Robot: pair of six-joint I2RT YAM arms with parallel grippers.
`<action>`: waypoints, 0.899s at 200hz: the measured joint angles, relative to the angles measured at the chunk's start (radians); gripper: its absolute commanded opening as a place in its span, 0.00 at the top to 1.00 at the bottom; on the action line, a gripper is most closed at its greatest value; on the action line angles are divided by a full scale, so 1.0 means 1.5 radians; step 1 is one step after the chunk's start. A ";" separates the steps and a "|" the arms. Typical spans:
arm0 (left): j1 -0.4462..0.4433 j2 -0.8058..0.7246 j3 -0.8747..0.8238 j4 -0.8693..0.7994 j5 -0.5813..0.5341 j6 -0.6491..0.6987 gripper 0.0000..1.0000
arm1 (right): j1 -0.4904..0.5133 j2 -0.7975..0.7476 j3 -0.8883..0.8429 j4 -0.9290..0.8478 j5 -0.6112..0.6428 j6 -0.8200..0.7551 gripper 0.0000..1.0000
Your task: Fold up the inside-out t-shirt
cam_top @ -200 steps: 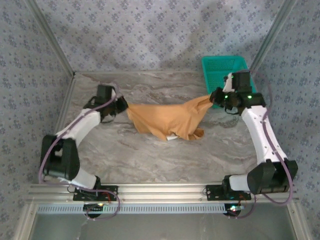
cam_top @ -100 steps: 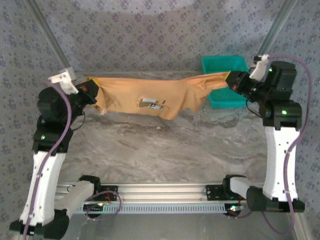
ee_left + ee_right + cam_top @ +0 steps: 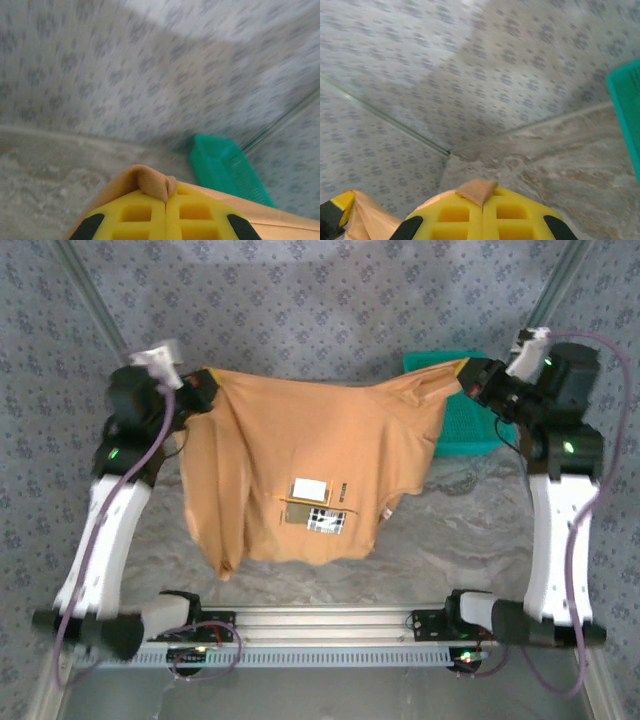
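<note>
**Top external.** The left gripper (image 3: 205,390) is closed tight on one upper corner of the t-shirt (image 3: 300,450). The right gripper (image 3: 468,375) is closed the same way on the opposite corner. Both are held high and well apart. The thin tan cloth hangs between them as a broad sheet, and its top edge sags a little midway. A white label (image 3: 310,487) shows below the line between the grippers, with a printed tag just beside it. Whether the hem touches the surface (image 3: 450,530) cannot be told. A teal basket (image 3: 470,430) sits just below the right gripper, partly covered by a sleeve. The surface is grey, marbled and smooth. The walls (image 3: 320,300) are grey with a small repeated print.

**Left wrist.** The left gripper (image 3: 165,199) has its yellow fingers pressed together with no gap. A soft fold of the t-shirt (image 3: 150,181) is pinched at the tips and bulges over them. The teal basket (image 3: 220,167), rectangular and mesh-sided, lies ahead to the right. The marbled surface (image 3: 40,165) lies ahead to the left. The view is blurred.

**Right wrist.** The right gripper (image 3: 483,202) is fully closed, with a tan corner of the t-shirt (image 3: 477,191) nipped at the tips. An edge of the teal basket (image 3: 627,100) is at far right. The surface (image 3: 555,155) lies ahead, and the printed walls (image 3: 470,60) lie beyond it.
</note>
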 measured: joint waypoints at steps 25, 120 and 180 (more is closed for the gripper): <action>0.013 0.245 0.071 -0.024 -0.011 0.031 0.74 | 0.013 0.174 -0.010 0.025 0.036 0.000 0.88; -0.077 0.272 0.017 -0.135 -0.108 0.078 0.45 | 0.157 0.371 -0.009 -0.040 0.151 -0.046 0.43; -0.297 0.038 -0.437 0.030 -0.068 -0.087 0.41 | 0.375 0.183 -0.386 -0.004 0.188 -0.059 0.48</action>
